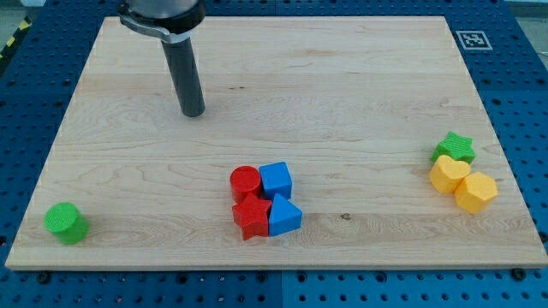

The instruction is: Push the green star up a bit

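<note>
Our tip [193, 112] stands on bare board [342, 77] at the far left, touching nothing and well apart from every block; it is a plain rod, so there is nothing on it to spread or close. The green star [454, 147] sits at the right edge, touching the yellow heart [449, 174] just nearer us, which touches a yellow hexagon [476, 191]. We judge the tip must travel right and come in from the near side, yet the heart blocks that approach. We count eight blocks: two green, the star and a green cylinder [66, 222] at the near left; two yellow; two red [247, 182] and two blue [276, 180], huddled near centre.
</note>
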Controlling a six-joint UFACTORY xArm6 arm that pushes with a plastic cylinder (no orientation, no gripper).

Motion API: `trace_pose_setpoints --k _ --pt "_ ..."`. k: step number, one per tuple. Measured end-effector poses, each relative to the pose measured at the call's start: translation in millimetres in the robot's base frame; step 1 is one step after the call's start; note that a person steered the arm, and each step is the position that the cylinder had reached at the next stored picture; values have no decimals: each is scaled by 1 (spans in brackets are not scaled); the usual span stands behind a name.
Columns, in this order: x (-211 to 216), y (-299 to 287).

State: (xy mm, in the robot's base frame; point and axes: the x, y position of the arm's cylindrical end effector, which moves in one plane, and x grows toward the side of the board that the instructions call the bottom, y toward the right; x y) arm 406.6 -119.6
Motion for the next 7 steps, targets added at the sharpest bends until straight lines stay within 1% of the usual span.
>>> trace_pose_setpoints --k 1,3,5,7 --pt "0 0" --pt "-23 2" --pt "-24 17" --pt "-27 17"
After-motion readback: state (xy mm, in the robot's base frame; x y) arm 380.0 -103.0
